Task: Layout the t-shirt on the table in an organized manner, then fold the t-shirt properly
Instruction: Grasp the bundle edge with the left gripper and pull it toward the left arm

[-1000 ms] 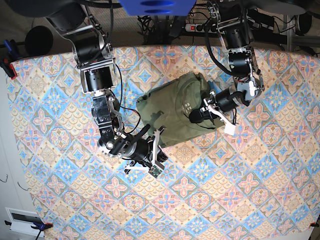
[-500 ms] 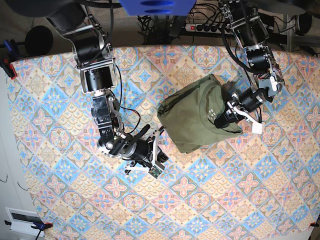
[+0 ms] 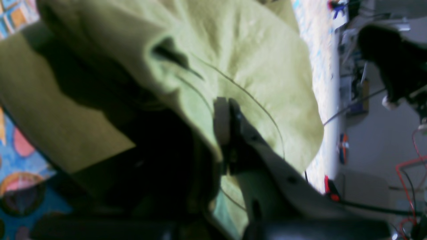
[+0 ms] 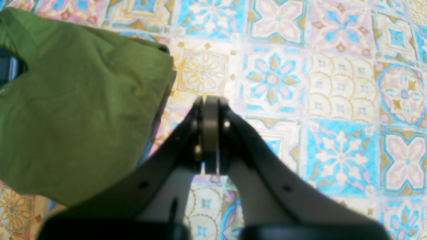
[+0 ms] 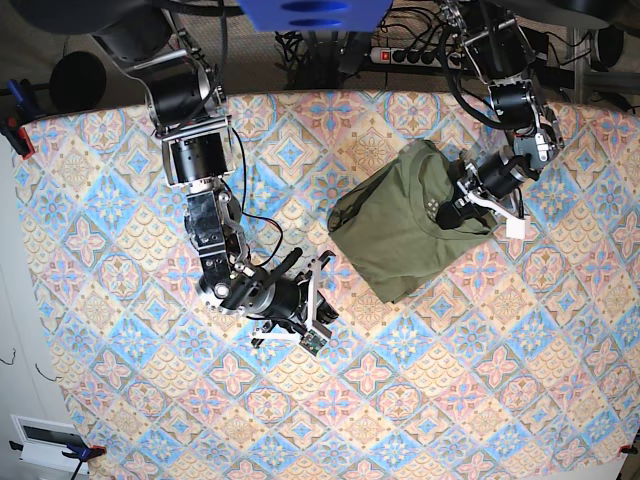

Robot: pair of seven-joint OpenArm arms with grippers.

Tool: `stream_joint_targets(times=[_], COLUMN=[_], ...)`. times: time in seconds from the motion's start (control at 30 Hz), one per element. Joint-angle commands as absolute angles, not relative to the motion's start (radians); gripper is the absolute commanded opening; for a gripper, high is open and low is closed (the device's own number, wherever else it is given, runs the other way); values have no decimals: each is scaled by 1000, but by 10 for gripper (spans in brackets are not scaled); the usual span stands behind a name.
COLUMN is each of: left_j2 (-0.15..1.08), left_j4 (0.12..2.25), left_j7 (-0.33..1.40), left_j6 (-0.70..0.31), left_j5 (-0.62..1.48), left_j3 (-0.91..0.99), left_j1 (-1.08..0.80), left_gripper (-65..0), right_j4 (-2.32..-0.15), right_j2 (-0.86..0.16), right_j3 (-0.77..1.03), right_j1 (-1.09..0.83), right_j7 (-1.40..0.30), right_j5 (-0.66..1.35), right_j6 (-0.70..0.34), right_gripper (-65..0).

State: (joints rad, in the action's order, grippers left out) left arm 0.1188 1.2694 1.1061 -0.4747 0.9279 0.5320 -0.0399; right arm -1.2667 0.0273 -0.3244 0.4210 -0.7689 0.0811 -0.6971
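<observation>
The olive-green t-shirt [image 5: 395, 235] lies bunched in a rough heap on the table [image 5: 120, 200], right of centre. My left gripper [image 5: 443, 217] is shut on the shirt's fabric near the neck at its right side. In the left wrist view the cloth of the t-shirt [image 3: 240, 50] drapes over the left gripper [image 3: 224, 110] and hides one finger. My right gripper [image 5: 323, 262] sits low over the table just left of the heap, shut and empty. In the right wrist view the right gripper [image 4: 210, 100] has its jaws pressed together beside the t-shirt [image 4: 66, 100], apart from it, over the table [image 4: 333, 100].
A power strip [image 5: 400, 55] and cables lie beyond the table's far edge. Red clamps [image 5: 18, 135] grip the left edge. A white box [image 5: 45, 440] sits off the table at lower left.
My left gripper has dragged the t-shirt to the right and toward the far edge, away from the right gripper. The right arm has stayed put.
</observation>
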Motion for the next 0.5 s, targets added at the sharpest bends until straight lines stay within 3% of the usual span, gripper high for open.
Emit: stream_joint_targets(times=[0.0,0.2,0.47], left_j2=[120,125,122], left_j4=[1267,1267,1268], left_j7=[1096,1096,1107], left_j6=[-473,-473,-473], left_j5=[920,928,928], left_j3=[527,532,529], left_j1=[-39,-56,-62], left_gripper=[-650,-650,-650], right_j4=[-1280,-1233,-972], right_j2=[36,65,157], right_j3=[-355,-509,-601], right_j1=[449,450,472], right_j7=[-743,-742,-624], right_j5=[97,96,91], right_j6=[-698,-698,-698], right_gripper=[-650,-650,-650])
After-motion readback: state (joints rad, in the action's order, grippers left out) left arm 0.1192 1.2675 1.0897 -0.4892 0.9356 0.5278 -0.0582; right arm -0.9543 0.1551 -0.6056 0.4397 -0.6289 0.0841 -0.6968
